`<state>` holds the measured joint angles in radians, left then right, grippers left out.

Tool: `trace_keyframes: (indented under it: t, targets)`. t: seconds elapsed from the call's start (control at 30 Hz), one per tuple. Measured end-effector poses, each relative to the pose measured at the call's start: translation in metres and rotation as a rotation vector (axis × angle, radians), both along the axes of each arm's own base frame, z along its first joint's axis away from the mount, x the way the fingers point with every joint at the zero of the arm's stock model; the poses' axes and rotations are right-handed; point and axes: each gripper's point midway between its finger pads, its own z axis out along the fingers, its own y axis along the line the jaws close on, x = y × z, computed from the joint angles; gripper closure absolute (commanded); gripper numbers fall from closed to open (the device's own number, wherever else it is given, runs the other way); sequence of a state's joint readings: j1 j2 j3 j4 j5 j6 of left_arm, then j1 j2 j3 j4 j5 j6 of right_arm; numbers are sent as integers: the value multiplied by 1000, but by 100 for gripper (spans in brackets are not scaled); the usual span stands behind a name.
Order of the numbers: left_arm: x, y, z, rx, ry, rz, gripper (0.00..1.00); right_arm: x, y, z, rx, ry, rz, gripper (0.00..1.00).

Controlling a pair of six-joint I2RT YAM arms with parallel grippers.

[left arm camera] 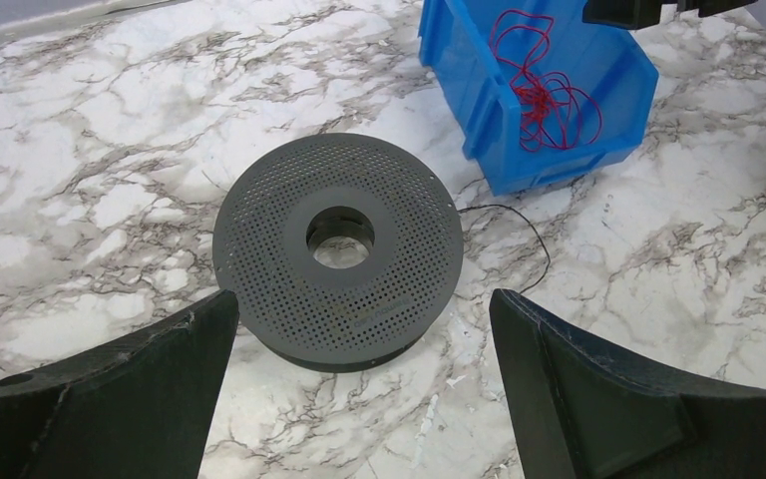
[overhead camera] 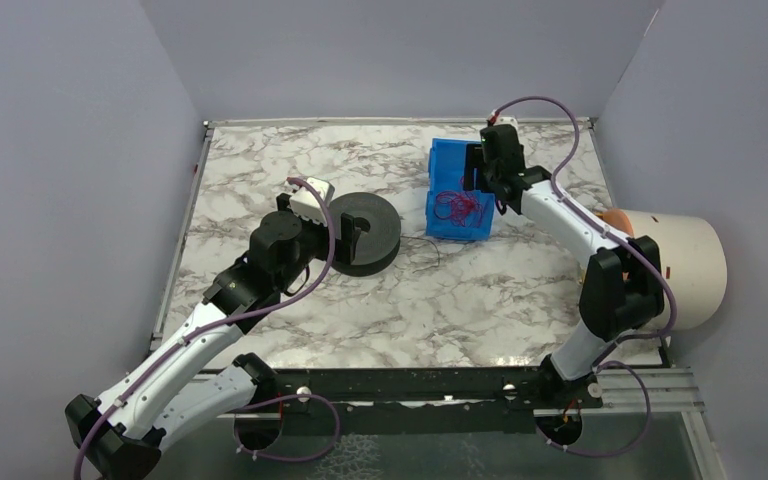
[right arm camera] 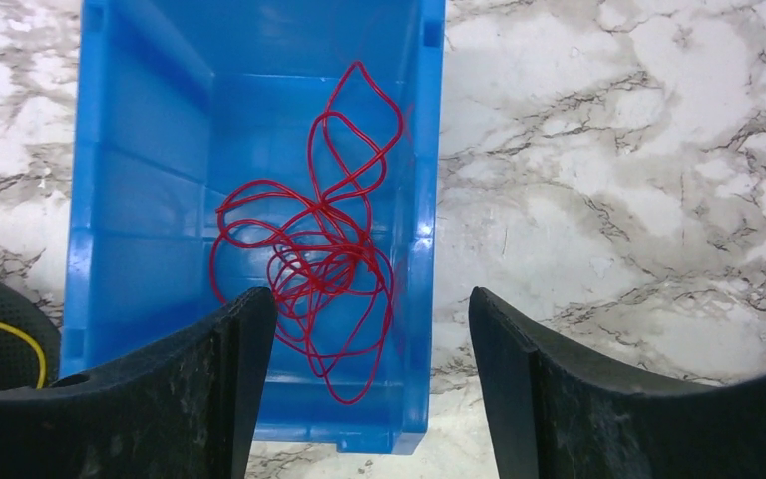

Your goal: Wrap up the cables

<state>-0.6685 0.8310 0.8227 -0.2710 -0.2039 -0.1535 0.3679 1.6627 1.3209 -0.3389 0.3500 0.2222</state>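
The red cable (right arm camera: 327, 261) lies tangled in the blue bin (right arm camera: 140, 150), centre of the right wrist view, with the right fingers (right arm camera: 160, 399) spread wide over it, holding nothing. In the left wrist view's lower corners, the left fingers (left arm camera: 110, 399) gape empty before the black spool (left arm camera: 259, 230). A thin black cable (left arm camera: 547, 254) trails on the table (left arm camera: 80, 150) between spool and bin.

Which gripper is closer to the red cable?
Right. The right gripper hovers above the red cable in the blue bin; the left gripper faces the black spool, farther off.
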Motion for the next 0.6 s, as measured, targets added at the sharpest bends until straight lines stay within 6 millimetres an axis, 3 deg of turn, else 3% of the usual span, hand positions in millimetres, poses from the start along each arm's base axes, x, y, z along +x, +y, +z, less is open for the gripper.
trace_keyframes:
  t: [0.37, 0.6]
  targets:
    - [-1, -1, 1, -6, 0, -5, 1, 9, -23, -25, 62, 60, -62, 42]
    - [-1, -1, 1, -8, 0, -9, 1, 9, -19, -49, 79, 116, -59, 63]
